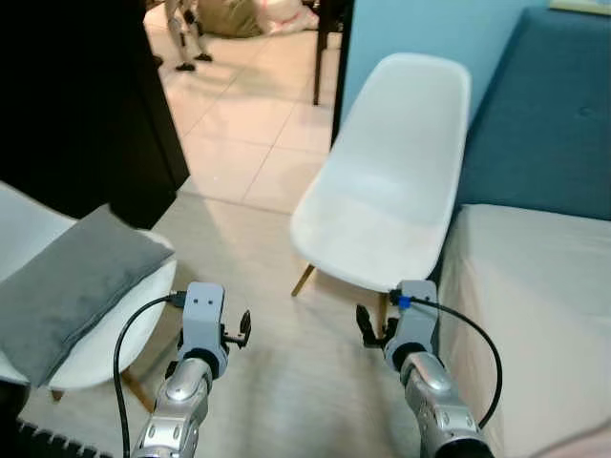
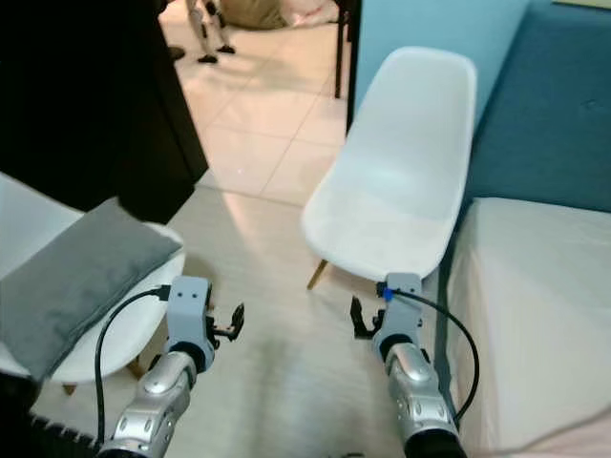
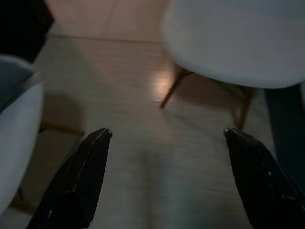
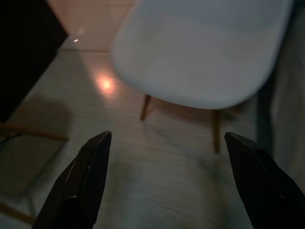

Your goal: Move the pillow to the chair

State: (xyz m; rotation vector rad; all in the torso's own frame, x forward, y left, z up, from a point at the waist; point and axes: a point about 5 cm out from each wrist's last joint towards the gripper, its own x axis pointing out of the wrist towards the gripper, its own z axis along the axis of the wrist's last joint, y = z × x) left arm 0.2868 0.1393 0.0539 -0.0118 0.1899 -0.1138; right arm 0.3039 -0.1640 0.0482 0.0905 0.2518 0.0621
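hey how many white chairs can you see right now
2. One white chair stands ahead beside the bed, its seat bare. The other is at the robot's left, with the grey pillow on it.

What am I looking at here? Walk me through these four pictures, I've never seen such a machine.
A walking humanoid robot with two silver arms. The two upper pictures come from cameras in its head, looking down; the two lower ones from cameras on its wrists, looking along the black fingers. Its left hand and right hand are both open, held low over the floor, holding nothing. A grey pillow lies on a white chair at the robot's left. A second white chair, its seat bare, stands ahead beside a bed. The pillow has not yet been picked up.
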